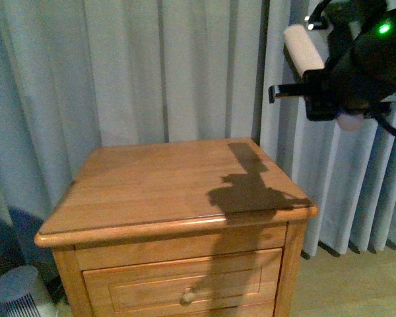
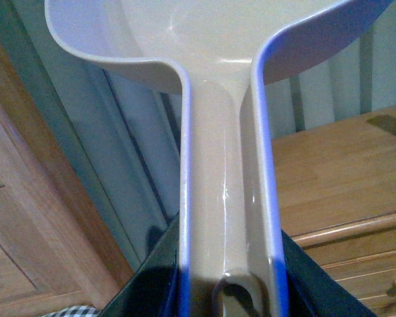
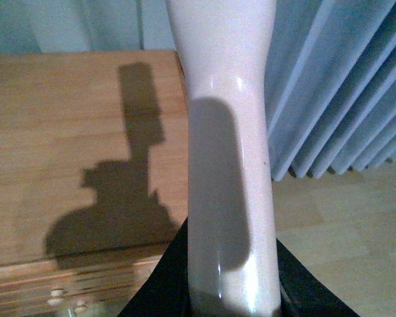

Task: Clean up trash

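High at the right of the front view, the right gripper (image 1: 336, 86) is raised beside the curtain (image 1: 152, 66), clenched around a white-handled tool (image 1: 303, 47) whose pale grip points up and to the left. Its own wrist camera shows the jaws closed on that handle, which reaches out over the right edge of the wooden nightstand (image 1: 178, 178). A small pale lump (image 1: 348, 121) sits just under the gripper; whether it belongs to the tool cannot be told. The left gripper (image 2: 231, 281) shows only in its wrist view, gripping the long handle of the beige dustpan (image 2: 218, 39), the pan held out in the air with the nightstand near it. The part of the pan in view is bare. The trash, a crumpled white wad, shows in none of the three views: not on the visible nightstand top, which carries only the arm's shadow (image 1: 247, 188), nor on the strip of floor (image 3: 343, 231) by the curtain. Judging from this, both tools are in hand and lifted, and the sweep itself is not under way. The next move calls for finding the wad first, then lowering the pan's lip flat beside it and drawing the tool toward the pan without flicking the light paper away.
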